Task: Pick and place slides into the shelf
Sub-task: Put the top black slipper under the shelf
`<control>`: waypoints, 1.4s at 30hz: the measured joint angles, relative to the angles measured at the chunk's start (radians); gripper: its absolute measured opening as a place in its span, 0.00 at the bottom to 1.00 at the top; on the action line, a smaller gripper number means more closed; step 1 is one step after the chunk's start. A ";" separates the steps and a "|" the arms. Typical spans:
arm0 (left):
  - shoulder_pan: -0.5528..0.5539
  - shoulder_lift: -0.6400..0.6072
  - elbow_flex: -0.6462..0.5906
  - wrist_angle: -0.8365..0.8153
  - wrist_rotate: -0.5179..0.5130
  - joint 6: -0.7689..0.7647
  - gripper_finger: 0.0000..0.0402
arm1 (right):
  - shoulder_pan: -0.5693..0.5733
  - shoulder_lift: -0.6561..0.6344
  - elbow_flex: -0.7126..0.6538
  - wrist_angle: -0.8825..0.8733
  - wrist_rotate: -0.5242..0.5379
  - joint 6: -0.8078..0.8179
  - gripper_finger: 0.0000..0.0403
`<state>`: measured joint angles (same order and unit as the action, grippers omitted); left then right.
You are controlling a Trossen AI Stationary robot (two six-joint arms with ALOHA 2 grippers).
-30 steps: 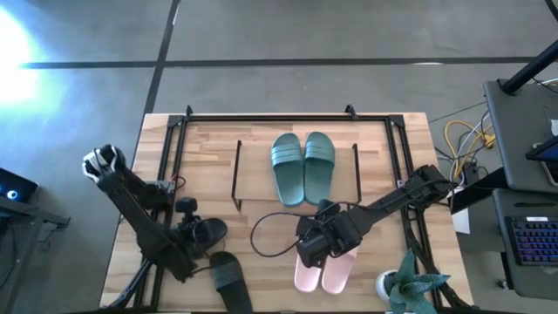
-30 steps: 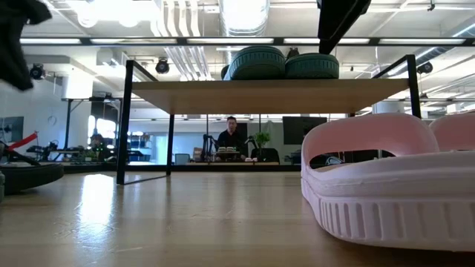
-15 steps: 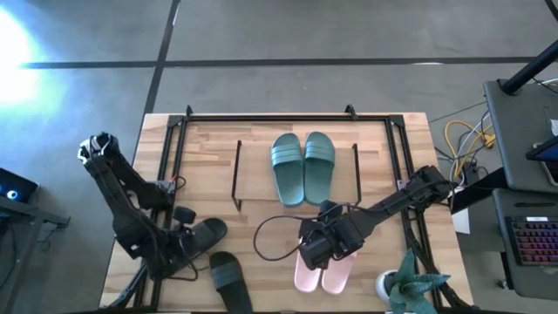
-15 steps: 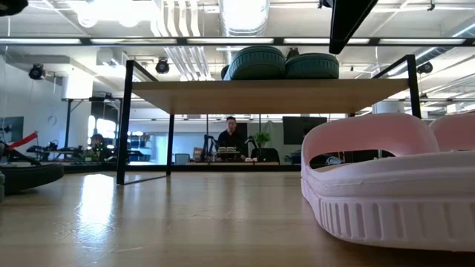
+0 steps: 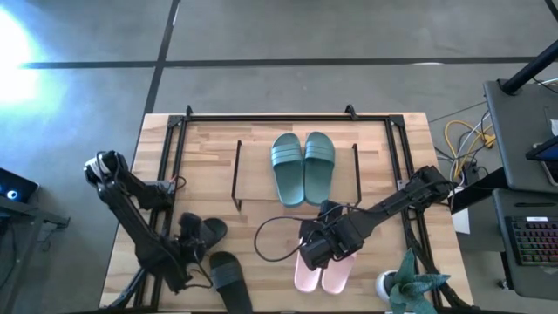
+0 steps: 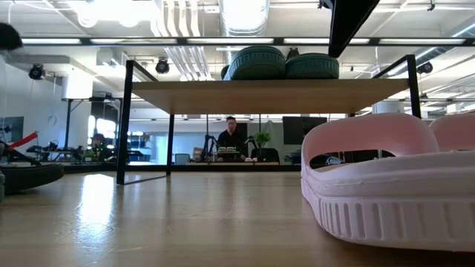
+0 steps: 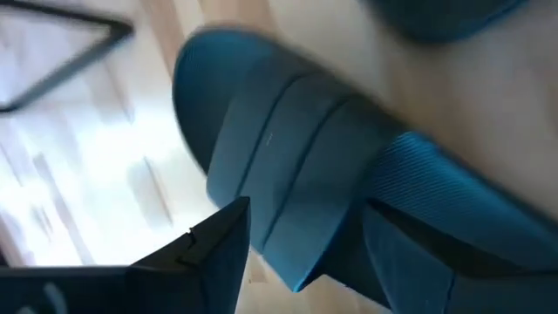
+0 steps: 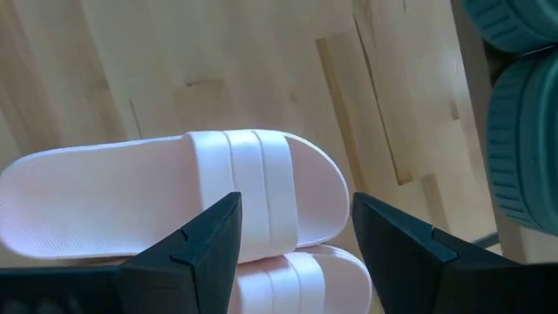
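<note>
Two teal-green slides (image 5: pixel 302 166) lie side by side on the shelf (image 5: pixel 237 174), on its wood board (image 6: pixel 267 95). Two pale pink slides (image 5: pixel 323 272) lie on the table near the front. My right gripper (image 5: pixel 316 253) hovers open over their strap ends (image 8: pixel 253 187). One black slide (image 5: pixel 214 230) lies at the front left and a second black slide (image 5: pixel 229 281) lies nearer the front edge. My left gripper (image 5: pixel 193 237) is open and low, with a finger (image 7: pixel 218 257) on either side of a black slide's ribbed strap (image 7: pixel 323 183). My left gripper has its fingers on either side of the black slide's strap. I cannot tell whether they touch it. The slide lies flat on the table.
A large black tube frame (image 5: pixel 288 116) runs around the table top. A black cable (image 5: pixel 266 237) loops on the table between the arms. A potted plant (image 5: pixel 410 286) stands at the front right corner. People sit in the room behind the table (image 6: pixel 231 137).
My left arm has stayed near the table's left edge. Its gripper has come a little toward the near edge and down onto the black slide. My right gripper has barely shifted over the pink slides. No slide has moved.
</note>
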<state>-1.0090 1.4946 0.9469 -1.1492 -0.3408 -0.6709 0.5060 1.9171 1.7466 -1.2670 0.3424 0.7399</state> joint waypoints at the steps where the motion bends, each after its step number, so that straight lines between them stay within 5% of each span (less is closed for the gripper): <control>1: 0.000 0.002 -0.016 -0.001 -0.001 -0.017 0.51 | 0.000 0.000 0.000 0.000 0.000 0.000 0.52; 6: 0.013 -0.007 -0.082 0.024 -0.058 -0.088 0.40 | 0.000 0.001 0.000 0.000 0.001 0.000 0.52; 14: 0.077 -0.014 -0.123 0.105 -0.066 -0.030 0.03 | 0.000 0.002 0.000 0.000 0.001 -0.003 0.52; 23: 0.331 -0.151 0.046 -0.145 0.068 -0.102 0.00 | -0.002 0.002 0.000 0.000 -0.014 0.011 0.52; 26: 0.415 -0.218 0.101 -0.108 0.161 -0.217 0.00 | -0.005 0.002 0.000 -0.004 -0.027 0.049 0.52; 30: 0.434 -0.240 0.143 0.043 0.113 -0.349 0.00 | -0.003 -0.007 -0.001 -0.016 -0.005 0.106 0.52; 35: 0.433 -0.113 0.185 0.214 0.021 -0.357 0.00 | 0.037 -0.058 -0.001 -0.078 0.158 0.213 0.52; 42: 0.459 0.189 0.340 0.143 -0.129 -0.271 0.00 | 0.078 -0.105 0.000 -0.247 0.240 0.323 0.52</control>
<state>-0.5497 1.6840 1.2874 -1.0061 -0.4698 -0.9419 0.5836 1.8120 1.7462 -1.5144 0.5829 1.0624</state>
